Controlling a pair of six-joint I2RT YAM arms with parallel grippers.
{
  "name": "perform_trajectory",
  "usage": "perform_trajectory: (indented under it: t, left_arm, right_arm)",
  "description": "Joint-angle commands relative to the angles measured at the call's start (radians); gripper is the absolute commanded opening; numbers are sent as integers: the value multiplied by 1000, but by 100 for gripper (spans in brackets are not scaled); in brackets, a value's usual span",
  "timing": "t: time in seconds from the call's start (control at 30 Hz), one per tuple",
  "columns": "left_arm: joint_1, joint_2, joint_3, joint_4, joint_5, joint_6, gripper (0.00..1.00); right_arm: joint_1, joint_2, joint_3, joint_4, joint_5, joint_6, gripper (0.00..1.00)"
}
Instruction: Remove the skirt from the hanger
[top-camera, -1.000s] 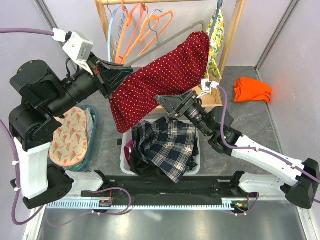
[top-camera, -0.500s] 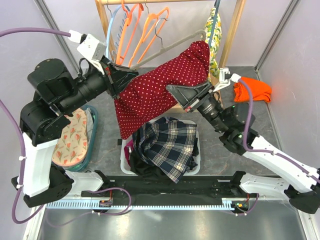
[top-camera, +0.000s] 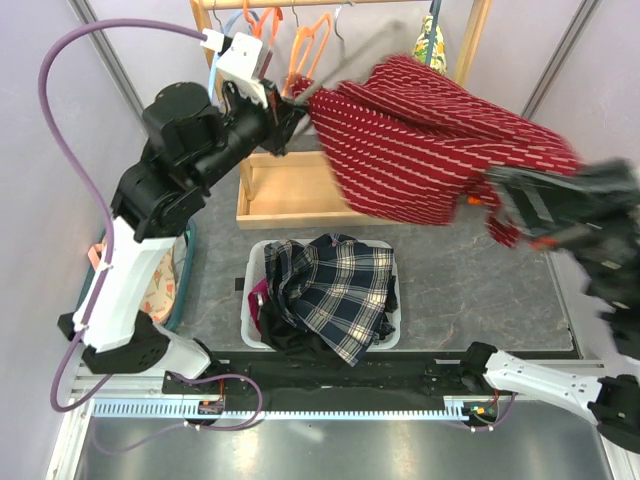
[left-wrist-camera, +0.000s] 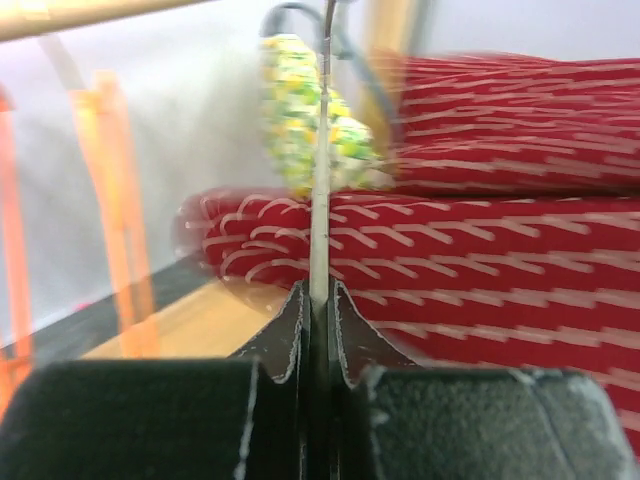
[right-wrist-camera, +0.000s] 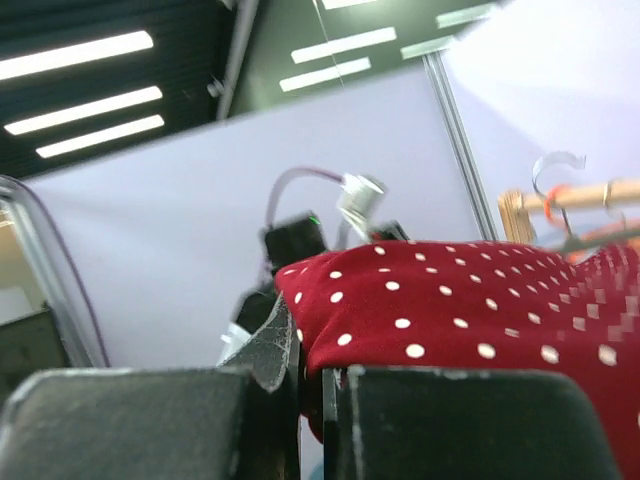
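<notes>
The plaid skirt (top-camera: 335, 285) is on no hanger at all. It lies crumpled on top of a white basket (top-camera: 247, 290) near the middle of the counter's (top-camera: 470, 290) near edge, with a black garment (top-camera: 290, 335) under it and a bit of magenta cloth (top-camera: 258, 297) at its left side. The pale orange hanger (top-camera: 308, 48) hangs bare on the wooden rail at the far edge, next to a brighter orange one (top-camera: 258, 22).

What the arms are handling is a red dotted garment (top-camera: 420, 140), stretched in the air above the counter's far half. The left gripper (left-wrist-camera: 318, 295) is up by the rail, pinched tight on the thin bar of a grey hanger (left-wrist-camera: 320, 180) that the red cloth has been pulled off. The right gripper (right-wrist-camera: 300, 345) is out toward the right edge and badly blurred from above. Its own camera shows it clamped on a fold of the red cloth.

A yellow-and-green flowered garment (top-camera: 432, 45) hangs on the rail just behind the red one. A shallow wooden tray (top-camera: 280, 195) sits below the rail, beyond the basket.
</notes>
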Motion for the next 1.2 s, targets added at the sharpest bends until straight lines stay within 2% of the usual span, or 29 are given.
perform_trajectory:
  t: [0.0,0.3,0.67,0.83,1.17]
  left_arm:
    - [25,92,88,53,-261,58,2]
    - [25,155,122,90,-285,70,2]
    - [26,223,179,151,-306,78,2]
    - [28,280,196,210,-325,127,2]
    - [57,473,372,322,-361,175,2]
  right_arm:
    - [0,-95,95,-20,-16,-75,0]
    - [-2,-45,45,-87,-31,-64,0]
    - [-2,-5,16,-83,-59,-50,0]
    - [-2,30,-44,-31,-97,-6,0]
    - [0,167,-107,49,-205,53,0]
